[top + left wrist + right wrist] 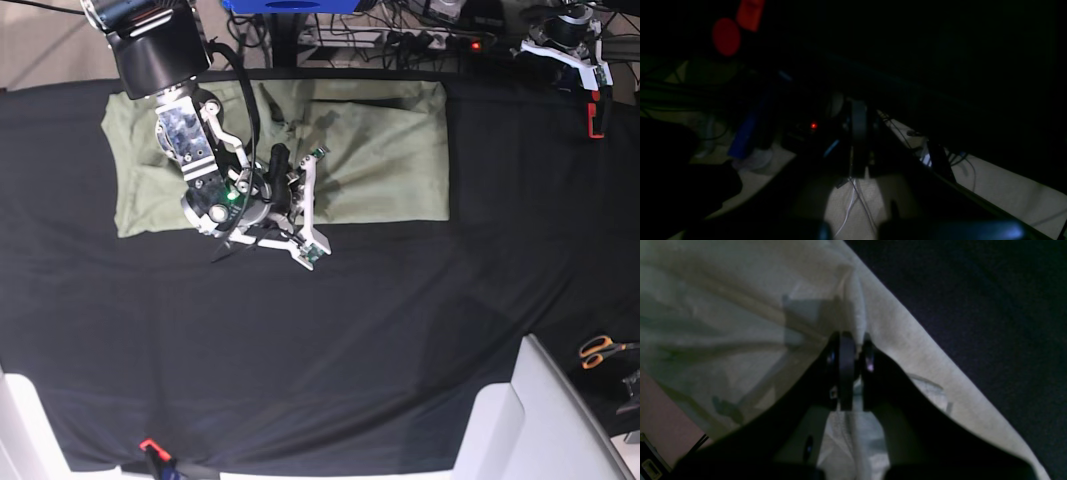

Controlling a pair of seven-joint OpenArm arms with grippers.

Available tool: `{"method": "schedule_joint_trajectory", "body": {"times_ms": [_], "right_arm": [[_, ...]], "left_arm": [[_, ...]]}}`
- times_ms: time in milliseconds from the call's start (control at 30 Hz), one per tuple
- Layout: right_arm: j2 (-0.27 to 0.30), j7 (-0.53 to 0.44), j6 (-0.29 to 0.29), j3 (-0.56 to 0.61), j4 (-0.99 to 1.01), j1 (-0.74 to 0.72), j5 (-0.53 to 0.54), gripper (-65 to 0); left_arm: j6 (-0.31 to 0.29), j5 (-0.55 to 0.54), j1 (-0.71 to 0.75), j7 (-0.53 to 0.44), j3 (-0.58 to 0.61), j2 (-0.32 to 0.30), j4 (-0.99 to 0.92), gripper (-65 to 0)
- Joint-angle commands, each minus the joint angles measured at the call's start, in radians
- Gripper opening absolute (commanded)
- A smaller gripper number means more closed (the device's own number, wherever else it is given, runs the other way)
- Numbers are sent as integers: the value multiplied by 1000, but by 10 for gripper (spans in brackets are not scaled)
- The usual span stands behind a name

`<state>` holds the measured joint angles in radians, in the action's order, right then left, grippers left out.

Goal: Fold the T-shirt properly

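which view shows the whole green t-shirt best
The base view: the pale sage-green cotton T-shirt lies spread on the black table cloth, nearly its full outline visible. The right wrist view shows only a close-up fold in the right pincer. The left wrist view shows none.

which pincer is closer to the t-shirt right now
Right. The right pincer is shut on a fold of the T-shirt. The left pincer is parked off past the table's far corner, well away from it.

Right gripper lowered near the middle of the table, jaws pinched together on cloth, left gripper closed, parked beyond the far right corner
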<state>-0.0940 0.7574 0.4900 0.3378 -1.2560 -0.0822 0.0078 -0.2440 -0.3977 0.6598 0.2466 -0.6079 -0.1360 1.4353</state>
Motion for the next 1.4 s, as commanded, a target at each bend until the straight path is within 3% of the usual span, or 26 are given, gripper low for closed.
{"method": "schedule_joint_trajectory", "body": {"times_ms": [0, 167, 233, 300, 400, 633, 800, 967, 1367], "right_arm": [[-6, -8, 0, -1, -21, -14, 7, -581], [-3, 49, -60, -1, -150, 31, 7, -261], [1, 84, -60, -1, -267, 81, 7, -189], [20, 141, -60, -3, -356, 127, 8, -200], [26, 202, -58, 1, -460, 215, 8, -269], [26, 199, -57, 8, -474, 355, 8, -288], [18, 198, -57, 10, -434, 356, 8, -288], [18, 136, -58, 60, -345, 348, 51, -290], [18, 130, -60, 90, -270, 279, 56, -294]], "left_arm": [[-4, -7, 10, -19, -7, -11, 11, -650], [-4, -7, 10, -19, -7, -11, 12, -650], [-4, -7, 10, -19, -7, -11, 17, -650], [-4, -7, 10, -19, -7, -11, 20, -650], [-4, -7, 10, -19, -7, -11, 20, -650], [-5, -7, -16, -19, -7, -15, 17, -650], [-5, -7, -18, -19, -7, -17, 18, -650], [-5, -7, -18, -19, -7, -17, 14, -650], [-5, -7, -18, -19, -8, -18, 12, -650]]}}
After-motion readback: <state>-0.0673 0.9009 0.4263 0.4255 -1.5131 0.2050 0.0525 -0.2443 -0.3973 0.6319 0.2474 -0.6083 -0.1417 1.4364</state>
